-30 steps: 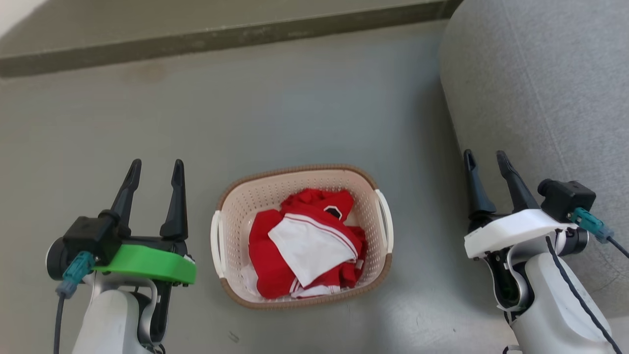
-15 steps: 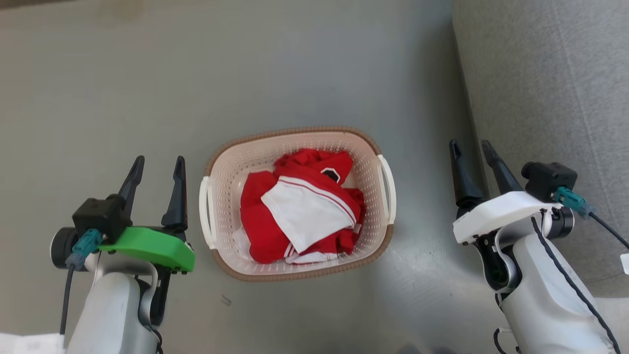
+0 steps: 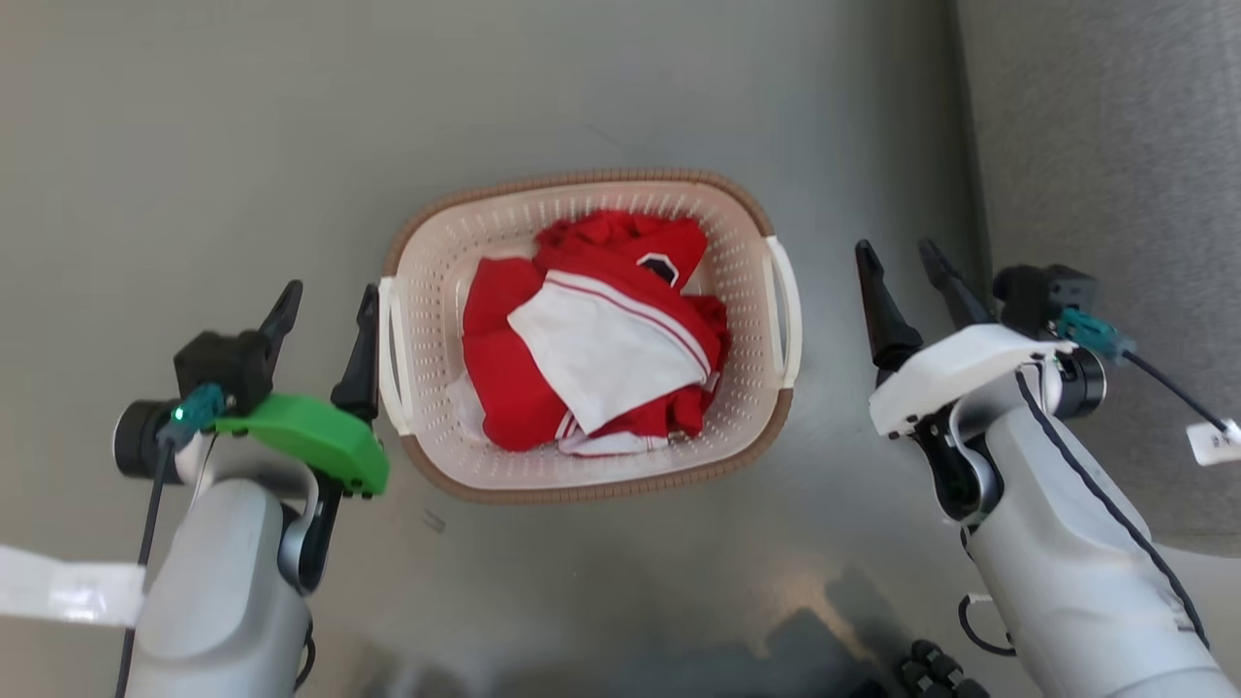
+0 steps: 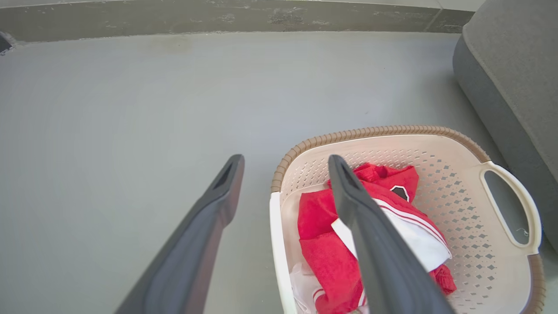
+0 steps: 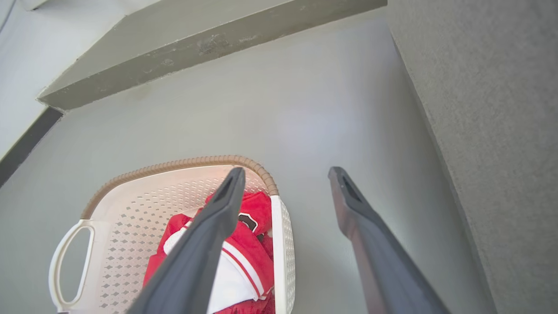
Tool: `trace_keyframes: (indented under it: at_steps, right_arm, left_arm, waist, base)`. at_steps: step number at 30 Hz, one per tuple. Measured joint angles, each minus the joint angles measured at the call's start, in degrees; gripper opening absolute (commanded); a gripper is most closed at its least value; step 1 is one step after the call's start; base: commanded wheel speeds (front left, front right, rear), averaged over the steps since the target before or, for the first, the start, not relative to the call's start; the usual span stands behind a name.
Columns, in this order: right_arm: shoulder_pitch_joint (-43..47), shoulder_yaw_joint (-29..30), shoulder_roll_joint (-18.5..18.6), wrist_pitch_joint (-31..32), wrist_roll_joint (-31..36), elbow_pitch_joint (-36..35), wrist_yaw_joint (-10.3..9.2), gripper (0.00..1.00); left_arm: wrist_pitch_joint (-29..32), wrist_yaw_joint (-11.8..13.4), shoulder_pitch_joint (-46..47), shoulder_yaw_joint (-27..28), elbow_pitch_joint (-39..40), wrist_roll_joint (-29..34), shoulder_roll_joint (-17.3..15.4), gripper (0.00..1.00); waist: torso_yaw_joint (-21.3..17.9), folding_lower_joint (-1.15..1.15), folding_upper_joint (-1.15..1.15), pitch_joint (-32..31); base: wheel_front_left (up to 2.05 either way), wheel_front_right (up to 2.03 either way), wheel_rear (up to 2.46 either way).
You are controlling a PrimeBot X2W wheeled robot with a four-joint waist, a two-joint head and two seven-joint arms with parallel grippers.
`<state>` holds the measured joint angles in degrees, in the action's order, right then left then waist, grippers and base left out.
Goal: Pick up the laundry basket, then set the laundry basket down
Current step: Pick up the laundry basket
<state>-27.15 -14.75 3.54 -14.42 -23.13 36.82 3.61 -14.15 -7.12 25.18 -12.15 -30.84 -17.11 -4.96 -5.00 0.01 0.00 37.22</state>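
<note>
Starting at my left, my left gripper (image 3: pixel 330 296) hangs with its two dark fingers spread and nothing between them. Its inner finger stands just beside the white left handle (image 3: pixel 391 354), and I cannot tell whether it touches. In the left wrist view that handle's edge lies in the gap between the fingers, one finger over the floor (image 3: pixel 213 126) and the other over the basket's inside.

The laundry basket (image 3: pixel 441 281) sits upright on the grey floor between my two arms, with a red and white garment (image 3: pixel 591 330) bundled loosely inside. I judge it light: thin perforated plastic and one soft piece of clothing. The walls will likely flex if squeezed and the smooth plastic may slip, so the wall is a poor hold. The two white handles look the stiffest parts and have open slots. A finger through each slot, closing on the bar, should carry it level. Lifting one side alone would tip it and let the cloth slide.

Further right, the right handle (image 3: pixel 785 310) is free. My right gripper (image 3: pixel 894 254) stands near it but apart, fingers likewise spread and empty. Beyond it lies a grey upholstered cushion (image 3: pixel 1115 145), close enough to leave my right arm little room.
</note>
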Motion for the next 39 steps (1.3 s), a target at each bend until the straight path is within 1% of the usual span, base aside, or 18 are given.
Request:
trace_keyframes:
  at_steps: [3,9,15,18,21,26,28,39]
  right_arm:
    - [-1.80,-1.05,-0.03,1.18,0.00,3.11,0.41,1.00]
    - [-5.56,-2.54,-0.05,2.21,-0.14,7.64,0.57,1.00]
    - [-9.72,-4.12,-0.07,2.96,-0.67,11.46,0.94,1.00]
    - [-11.42,-5.13,-0.02,3.42,-2.42,12.68,1.19,1.00]
    - [-12.83,-6.83,-0.02,3.85,-4.57,13.52,1.90,1.00]
    - [-14.83,-9.67,0.00,4.74,-6.99,15.33,2.03,1.00]
    - [-15.36,-10.45,0.00,4.97,-7.89,15.93,2.37,1.00]
    - [-18.10,-13.14,0.03,4.90,-10.91,19.46,2.38,1.00]
  left_arm:
    - [0.52,0.00,2.28,-0.74,-2.37,-1.26,0.12,1.00]
    - [1.08,0.00,5.76,-1.82,-6.71,-3.37,0.29,1.00]
    - [2.30,0.00,9.32,-4.53,-9.68,-5.78,0.55,1.00]
    - [3.11,0.00,11.20,-5.67,-11.24,-6.77,0.62,1.00]
    - [4.09,0.00,12.73,-7.21,-12.45,-7.89,0.87,1.00]
    - [5.58,0.00,14.35,-8.56,-15.39,-9.67,0.93,1.00]
    - [5.88,0.00,14.91,-9.18,-16.36,-10.04,0.98,1.00]
    - [6.27,0.00,18.15,-12.40,-19.33,-13.16,1.41,1.00]
  waist:
    - [0.25,0.00,0.00,1.97]
    - [0.83,0.00,0.00,5.66]
    - [1.30,0.00,0.00,8.90]
    - [1.48,-0.01,0.00,10.41]
    - [1.65,0.00,0.00,11.81]
    - [1.92,0.00,0.00,13.79]
    - [2.01,0.00,0.00,14.44]
    - [3.00,0.00,0.00,16.44]
  base:
    - [0.00,0.00,0.00]
    - [0.00,0.00,0.00]
    - [0.00,0.00,0.00]
    - [0.00,0.00,0.00]
    - [0.00,0.00,0.00]
    - [0.00,0.00,0.00]
    - [0.00,0.00,0.00]
    - [0.00,0.00,0.00]
